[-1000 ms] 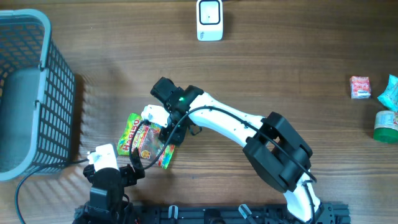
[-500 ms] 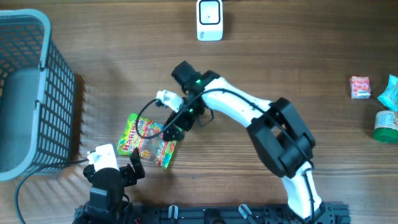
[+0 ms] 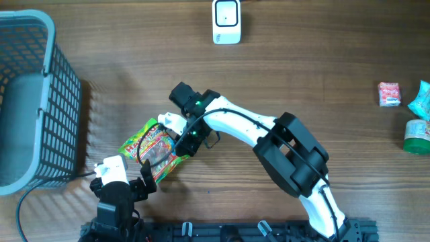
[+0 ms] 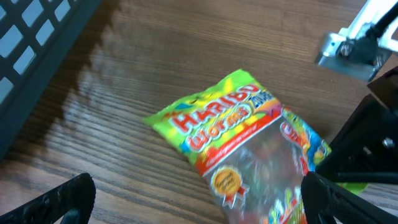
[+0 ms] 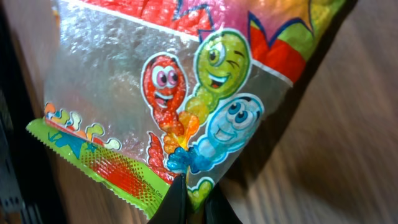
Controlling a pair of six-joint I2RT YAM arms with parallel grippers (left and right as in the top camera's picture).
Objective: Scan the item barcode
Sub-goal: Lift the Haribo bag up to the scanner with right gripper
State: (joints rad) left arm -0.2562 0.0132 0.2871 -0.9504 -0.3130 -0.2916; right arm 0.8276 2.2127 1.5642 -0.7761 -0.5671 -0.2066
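The item is a green and red Haribo gummy-worm bag, lying on the wooden table left of centre. My right gripper is shut on the bag's right edge. In the right wrist view its black fingertips pinch the clear printed film, and a shadow lies under that edge. My left gripper stands open just below the bag's lower left corner. In the left wrist view the bag lies ahead of the wide-apart left gripper. No barcode shows. The white scanner stands at the table's far edge.
A grey mesh basket fills the left side. At the right edge lie a small red packet, a teal packet and a green round container. The right arm's white links stretch across the middle.
My right gripper drew back up and to the right, then returned and shut on the bag's right edge. The bag has turned and shifted slightly left. The left arm stayed still.
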